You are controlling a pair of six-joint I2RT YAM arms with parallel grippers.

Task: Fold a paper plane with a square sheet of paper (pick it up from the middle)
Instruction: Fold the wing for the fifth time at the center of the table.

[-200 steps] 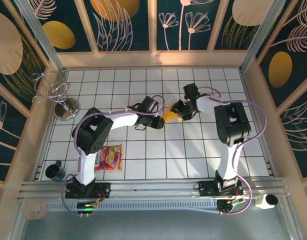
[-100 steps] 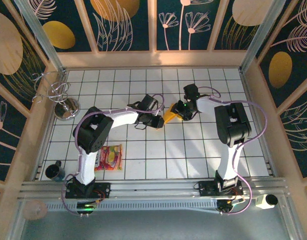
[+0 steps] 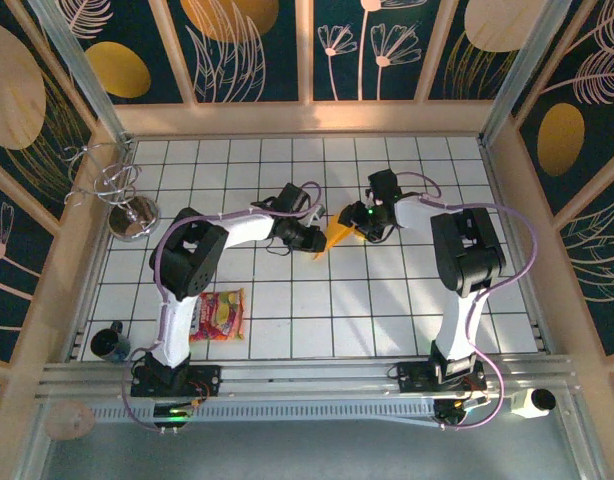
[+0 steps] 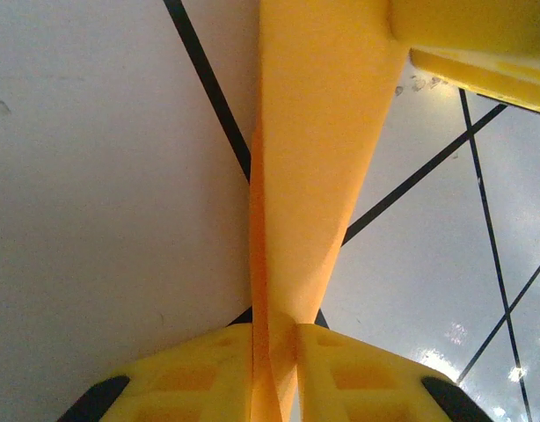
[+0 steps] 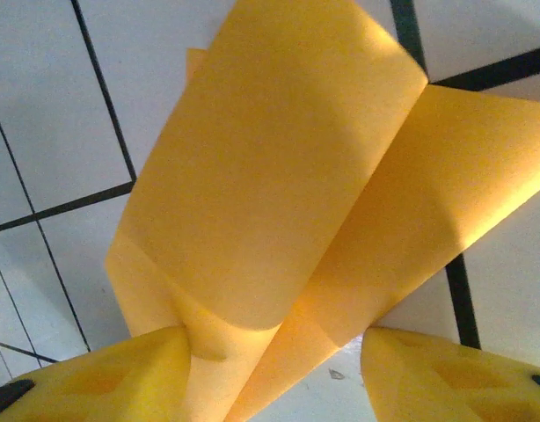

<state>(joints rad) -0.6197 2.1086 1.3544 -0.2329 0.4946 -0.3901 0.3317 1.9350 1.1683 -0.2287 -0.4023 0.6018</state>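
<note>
The orange-yellow sheet of paper [image 3: 336, 233], folded into a slim pointed plane shape, is held up over the middle of the tiled table. My left gripper [image 3: 320, 243] is at its near-left tip. In the left wrist view both yellow fingers press the folded strip [image 4: 314, 132] between them, so the left gripper [image 4: 274, 347] is shut on it. My right gripper [image 3: 358, 225] is at the paper's far-right end. In the right wrist view its jaws stand wide around the curled layers [image 5: 270, 176]; the left finger [image 5: 94, 378] touches paper and the right finger [image 5: 455, 374] is clear of it.
A red-and-yellow snack packet [image 3: 218, 315] lies near the left arm's base. A dark cup [image 3: 109, 342] sits at the near-left edge, and a metal wire stand [image 3: 127, 205] is at the far left. Wooden walls [image 3: 307, 118] enclose the table.
The left gripper has closed tighter on the paper and shifted slightly left and away. The right gripper's jaws have opened wider. The paper now looks narrower from above.
</note>
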